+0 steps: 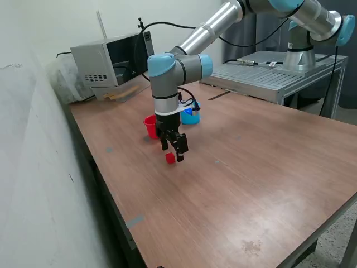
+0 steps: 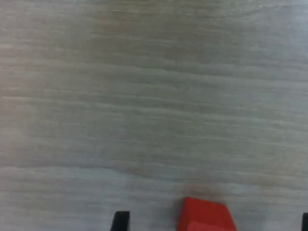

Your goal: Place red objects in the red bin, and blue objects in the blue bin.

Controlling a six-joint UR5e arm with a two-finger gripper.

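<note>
End effector [image 1: 173, 152] low over table [image 1: 234, 173], fingers spread, pinching nothing; straddle suggests lining up grasp. Red cube [image 1: 170, 158] on table between finger lines, apart from both in wrist view [image 2: 206, 215], nearer neither clearly. Wrist view crops cube's near edge; only finger tips [image 2: 121, 220] show. Red cup [image 1: 150, 126] at 11 o'clock from cube, near; short carry likely. Light blue cup [image 1: 190, 116] at 1 o'clock, partly behind arm. Other cubes not seen; possibly hidden by arm or in cups. Microwave [image 1: 111, 61] at far edge.
</note>
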